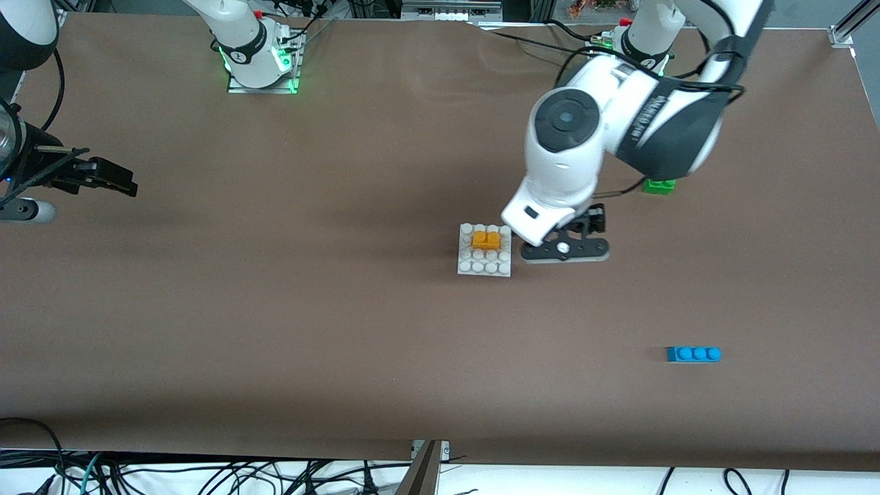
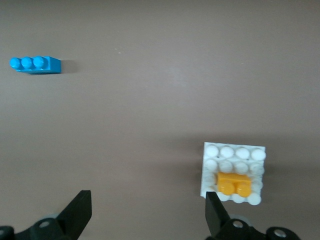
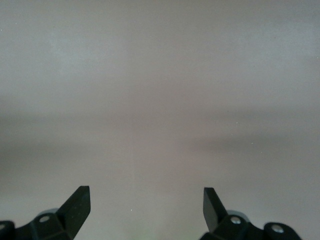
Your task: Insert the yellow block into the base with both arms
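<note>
The yellow block [image 1: 486, 240] sits on the studs of the white base [image 1: 484, 266], in the rows farther from the front camera. The left wrist view shows the same block [image 2: 233, 183] on the base [image 2: 234, 152]. My left gripper [image 1: 565, 250] hangs open over bare table right beside the base, toward the left arm's end. In its own view the left gripper [image 2: 147, 214] holds nothing, and one fingertip [image 2: 214, 210] is close to the base's edge. My right gripper [image 1: 113, 180] waits open near the right arm's end of the table, and the right wrist view [image 3: 146, 205] shows only bare table.
A blue three-stud brick [image 1: 693, 354] [image 2: 35, 65] lies nearer the front camera, toward the left arm's end. A green brick [image 1: 658, 185] is partly hidden under the left arm. Brown table cover [image 1: 275, 309] spreads around the base.
</note>
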`<state>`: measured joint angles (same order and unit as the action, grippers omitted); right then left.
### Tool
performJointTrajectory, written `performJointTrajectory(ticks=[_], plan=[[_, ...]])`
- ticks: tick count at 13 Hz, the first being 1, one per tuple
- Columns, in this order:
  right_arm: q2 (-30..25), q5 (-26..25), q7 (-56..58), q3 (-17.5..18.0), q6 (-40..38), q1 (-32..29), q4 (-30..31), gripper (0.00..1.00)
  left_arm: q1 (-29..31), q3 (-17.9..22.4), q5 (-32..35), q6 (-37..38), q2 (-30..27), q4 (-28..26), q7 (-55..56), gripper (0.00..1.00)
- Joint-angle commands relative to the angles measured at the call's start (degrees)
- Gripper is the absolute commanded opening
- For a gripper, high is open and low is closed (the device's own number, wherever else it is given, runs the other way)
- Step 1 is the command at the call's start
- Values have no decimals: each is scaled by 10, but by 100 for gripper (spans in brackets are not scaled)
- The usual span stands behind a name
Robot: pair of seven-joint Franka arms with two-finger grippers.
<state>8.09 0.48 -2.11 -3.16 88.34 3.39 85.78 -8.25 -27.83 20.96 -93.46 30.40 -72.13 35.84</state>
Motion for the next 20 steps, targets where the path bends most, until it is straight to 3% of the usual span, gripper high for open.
performJointTrajectory(ticks=[1,4,7,9,11,13,14,20], plan=[[-7,2,5,3,-8,-2,-3,100,32,4,-51,21,-27,21,-96,100],[-6,-8,6,5,-8,2,-5,100,27,94,-151,21,-88,6,-198,100],[-5,-11,4,5,-7,2,-6,100,0,188,-198,21,-157,-67,-298,100],[-6,-11,4,5,-8,2,-6,100,1,210,-199,13,-187,-111,-346,100],[-6,-13,4,5,-10,2,-21,100,2,245,-216,-31,-240,-193,-358,100],[-4,-17,4,6,-19,5,-28,100,8,263,-223,-66,-281,-268,-358,100],[-4,-18,4,6,-20,5,-28,100,10,264,-222,-66,-290,-280,-358,100],[-4,-20,4,6,-20,6,-28,100,28,265,-209,-67,-315,-282,-357,100]])
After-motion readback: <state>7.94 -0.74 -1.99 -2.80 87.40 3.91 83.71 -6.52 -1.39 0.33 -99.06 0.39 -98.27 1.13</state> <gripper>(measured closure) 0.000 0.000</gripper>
